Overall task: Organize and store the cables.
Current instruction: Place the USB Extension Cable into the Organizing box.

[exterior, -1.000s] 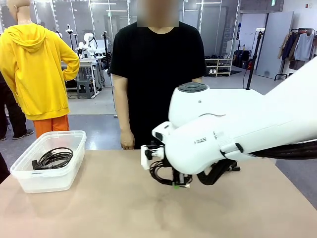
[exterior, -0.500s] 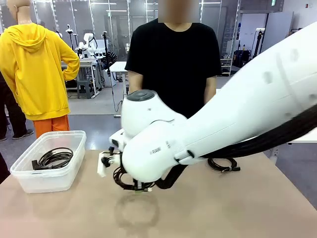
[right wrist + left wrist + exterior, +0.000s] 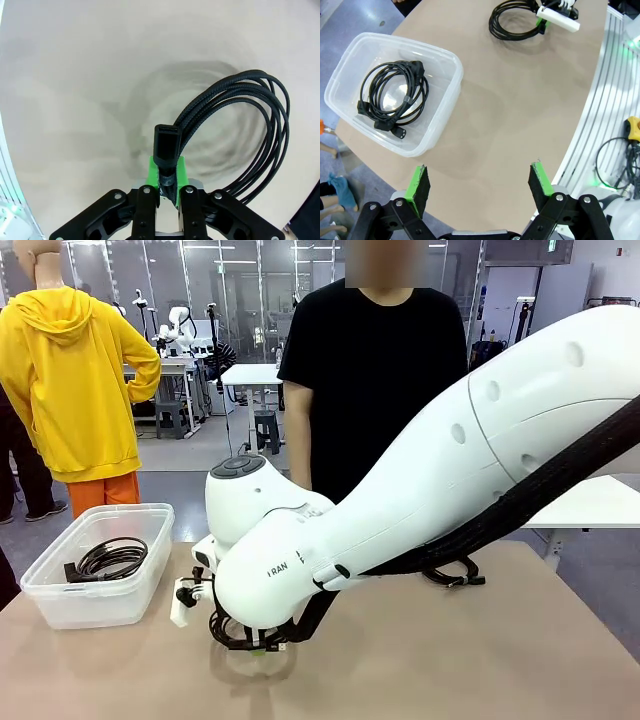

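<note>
Three cables show in the front view. R arm (image 3: 450, 470) comes in from the right and crosses the middle. The right gripper (image 3: 258, 644) hangs low over the table (image 3: 480, 660), left of centre, w/ the held cable (image 3: 228, 632) dangling as a black coil close over the tabletop. At the table's left end sits a clear bin (image 3: 60, 605), the binned cable (image 3: 110, 558) coiled inside. On the right a third cable (image 3: 452, 575) lies on the table, partly behind the arm. Far side: a person (image 3: 380, 390) in a black tee, standing.

Left wrist view: left gripper (image 3: 480, 182) is spread wide, green pads (image 3: 420, 184) bare, nothing btwn them, above the table near its edge. The bin is at upper left w/ the binned cable flat on its floor, plugs at the coil's lower side. The held cable is at the top, well apart from the bin, w/ a white bracket (image 3: 559, 18) just beside its right side.

Right wrist view: right gripper is clamped on the held cable. Its pads pinch the bundle just below a black plug (image 3: 165, 142) that sticks up btwn the fingers. Rest of the coil arcs out to the picture's right, its soft shadow (image 3: 165, 100) on the tabletop beneath.
</note>
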### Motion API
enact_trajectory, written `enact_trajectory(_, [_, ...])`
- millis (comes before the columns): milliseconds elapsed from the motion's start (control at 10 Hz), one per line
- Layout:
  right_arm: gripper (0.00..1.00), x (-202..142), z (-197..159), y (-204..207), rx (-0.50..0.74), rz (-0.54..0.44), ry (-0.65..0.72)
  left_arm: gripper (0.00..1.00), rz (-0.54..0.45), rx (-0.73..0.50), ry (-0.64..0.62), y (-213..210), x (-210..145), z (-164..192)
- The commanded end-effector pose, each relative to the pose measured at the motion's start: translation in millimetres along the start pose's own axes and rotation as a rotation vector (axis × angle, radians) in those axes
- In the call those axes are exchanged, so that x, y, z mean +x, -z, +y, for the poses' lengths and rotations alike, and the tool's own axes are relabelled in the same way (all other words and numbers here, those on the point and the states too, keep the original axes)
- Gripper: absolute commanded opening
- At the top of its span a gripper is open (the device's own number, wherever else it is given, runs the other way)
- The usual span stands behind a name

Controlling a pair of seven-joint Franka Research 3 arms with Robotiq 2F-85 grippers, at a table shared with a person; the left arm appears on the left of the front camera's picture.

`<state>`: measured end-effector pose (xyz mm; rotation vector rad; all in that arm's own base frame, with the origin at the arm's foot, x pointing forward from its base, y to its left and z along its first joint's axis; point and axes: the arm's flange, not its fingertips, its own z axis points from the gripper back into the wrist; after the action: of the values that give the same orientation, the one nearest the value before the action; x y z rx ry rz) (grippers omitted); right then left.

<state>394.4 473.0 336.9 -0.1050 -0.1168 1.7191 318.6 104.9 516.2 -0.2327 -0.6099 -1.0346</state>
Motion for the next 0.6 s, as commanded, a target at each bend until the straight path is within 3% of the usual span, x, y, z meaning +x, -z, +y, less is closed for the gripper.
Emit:
enact_trajectory(0, [0.23,5.7,1.9,7.9,0.052,0.001,0.009,1.00,0.016,-0.008,-0.018,-3.4,2.2,-0.9])
enact_trajectory(500, [1.00,-2.4,5.6,3.5,0.071,-0.018,0.029,1.00,0.016,-0.008,-0.018,-3.4,2.2,-0.9])
